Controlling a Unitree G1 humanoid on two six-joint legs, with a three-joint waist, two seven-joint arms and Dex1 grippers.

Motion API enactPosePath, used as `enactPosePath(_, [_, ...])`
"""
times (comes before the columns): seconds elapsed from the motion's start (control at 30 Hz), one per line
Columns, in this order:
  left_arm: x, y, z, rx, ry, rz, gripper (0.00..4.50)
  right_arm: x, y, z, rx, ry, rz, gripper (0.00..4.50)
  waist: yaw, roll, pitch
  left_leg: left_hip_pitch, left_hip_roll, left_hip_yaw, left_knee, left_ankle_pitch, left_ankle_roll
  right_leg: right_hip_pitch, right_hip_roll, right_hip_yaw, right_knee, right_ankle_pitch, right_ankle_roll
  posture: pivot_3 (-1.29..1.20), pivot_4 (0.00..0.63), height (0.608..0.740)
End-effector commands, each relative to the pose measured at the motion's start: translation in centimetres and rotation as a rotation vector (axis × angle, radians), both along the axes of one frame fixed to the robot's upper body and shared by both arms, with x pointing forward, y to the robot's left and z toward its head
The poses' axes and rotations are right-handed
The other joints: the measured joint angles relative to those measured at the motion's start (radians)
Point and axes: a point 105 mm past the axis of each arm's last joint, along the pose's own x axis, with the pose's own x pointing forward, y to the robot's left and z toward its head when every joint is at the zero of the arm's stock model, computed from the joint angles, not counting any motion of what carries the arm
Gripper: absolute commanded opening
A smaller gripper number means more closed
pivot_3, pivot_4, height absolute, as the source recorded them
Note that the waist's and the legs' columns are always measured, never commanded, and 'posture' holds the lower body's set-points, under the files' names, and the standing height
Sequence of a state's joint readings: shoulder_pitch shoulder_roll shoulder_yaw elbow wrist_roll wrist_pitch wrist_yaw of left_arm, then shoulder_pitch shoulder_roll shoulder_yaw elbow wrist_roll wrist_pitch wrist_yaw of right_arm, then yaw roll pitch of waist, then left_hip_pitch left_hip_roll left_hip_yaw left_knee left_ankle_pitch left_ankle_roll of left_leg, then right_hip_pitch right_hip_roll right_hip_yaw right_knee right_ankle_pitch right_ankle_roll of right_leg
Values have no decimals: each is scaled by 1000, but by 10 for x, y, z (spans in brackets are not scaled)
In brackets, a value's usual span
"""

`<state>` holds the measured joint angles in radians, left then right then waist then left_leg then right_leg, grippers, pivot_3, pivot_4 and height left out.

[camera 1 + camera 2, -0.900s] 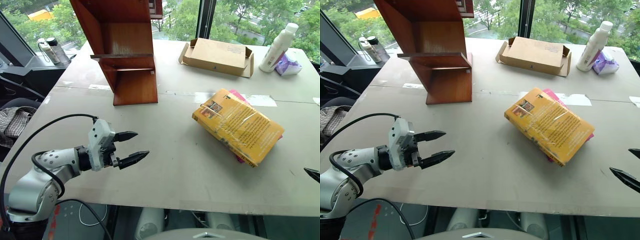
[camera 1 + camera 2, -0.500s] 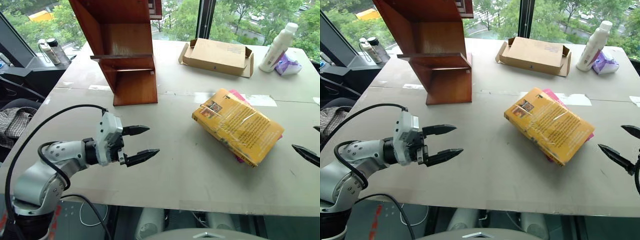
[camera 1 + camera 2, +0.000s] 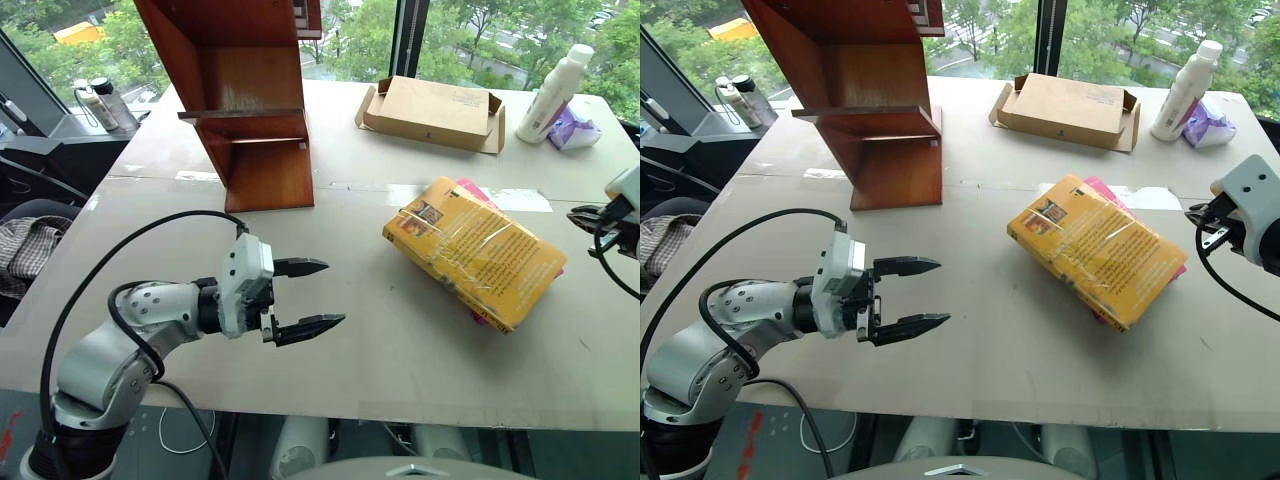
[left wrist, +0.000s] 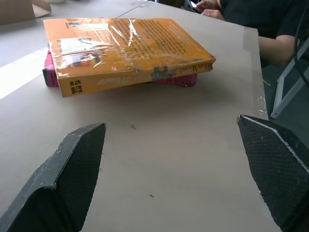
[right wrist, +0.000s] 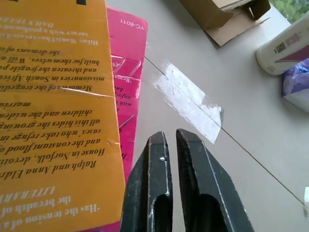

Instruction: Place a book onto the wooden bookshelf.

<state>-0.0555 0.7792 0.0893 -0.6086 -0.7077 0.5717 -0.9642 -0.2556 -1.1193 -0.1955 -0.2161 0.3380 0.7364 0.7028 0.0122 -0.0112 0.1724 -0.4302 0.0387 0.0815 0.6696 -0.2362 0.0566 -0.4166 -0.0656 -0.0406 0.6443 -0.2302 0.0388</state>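
The book [image 3: 475, 250], a thick yellow paperback in shiny wrap, lies flat at the table's right middle on top of a pink book [image 5: 128, 72]. The wooden bookshelf [image 3: 250, 100] stands at the back left, reddish-brown with a shelf board. My left gripper [image 3: 330, 293] hovers open over the near-left table, pointing right toward the book [image 4: 125, 46], well short of it. By the book's right edge, my right gripper [image 5: 168, 135] is shut on nothing, its fingertips [image 3: 1192, 215] above the table next to the pink cover.
A flat cardboard box [image 3: 435, 110] lies at the back centre. A white bottle [image 3: 557, 95] and a purple packet [image 3: 578, 128] stand at the back right. White tape [image 5: 188, 101] marks the table. A person's arm [image 4: 260, 24] rests beyond the right table edge.
My left gripper has moved right toward the book, staying open. The right gripper came up from the lower right edge to the book's right side and its fingers have shut.
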Motion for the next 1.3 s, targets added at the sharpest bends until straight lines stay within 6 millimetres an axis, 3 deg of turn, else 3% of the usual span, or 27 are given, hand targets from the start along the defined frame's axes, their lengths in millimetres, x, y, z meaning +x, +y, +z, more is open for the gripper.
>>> enactPosePath(0.03, [-6, -4, 5, -3, -45, -10, 4500, 10, -4, 0, -92, 14, -16, 41, 2, 0, 0, 0, 0, 0, 0, 0, 0, 0, 0, 0, 0, 0, 1, 0, 150, 733])
enactPosePath(0.37, [-14, -9, 0, -14, -29, 11, 4500, 39, -16, -21, -146, 168, -60, 41, -1, 0, 0, 0, 0, 1, 0, 1, -2, 0, 0, 0, 1, 0, 0, 0, 150, 733])
enactPosePath(0.57, [-12, -8, 1, -18, -28, 14, 4500, 53, 0, -42, -82, 284, 8, 41, -1, 0, 0, 0, 0, 1, 0, 1, -2, 0, 1, 1, 1, 1, 2, 0, 150, 733])
enactPosePath(0.77, [-13, -6, -1, -12, -22, 27, 4500, 60, 26, -59, 23, 356, 82, 41, 0, 0, 0, 0, 0, 2, 0, 2, -3, 0, 1, 1, 1, 2, 3, 0, 150, 733])
enactPosePath(1.17, [-18, 2, -14, -19, 39, 82, 4500, 41, 110, -67, 104, 323, 197, 41, -7, 0, 0, 0, 1, 1, 0, 2, -3, -1, 1, 0, 3, 2, 3, 0, 150, 733])
enactPosePath(1.27, [-19, 7, -19, -49, 95, 119, 4500, 35, 114, -67, 88, 298, 204, 41, -7, 0, 0, 0, 1, 1, 1, 2, -3, -1, 1, 0, 3, 2, 3, 0, 150, 733])
enactPosePath(1.3, [-19, 10, -20, -84, 134, 152, 4500, 34, 106, -62, 72, 262, 200, 41, -7, 0, 0, 0, 1, 1, 1, 2, -3, -1, 1, 0, 3, 2, 3, 0, 150, 733])
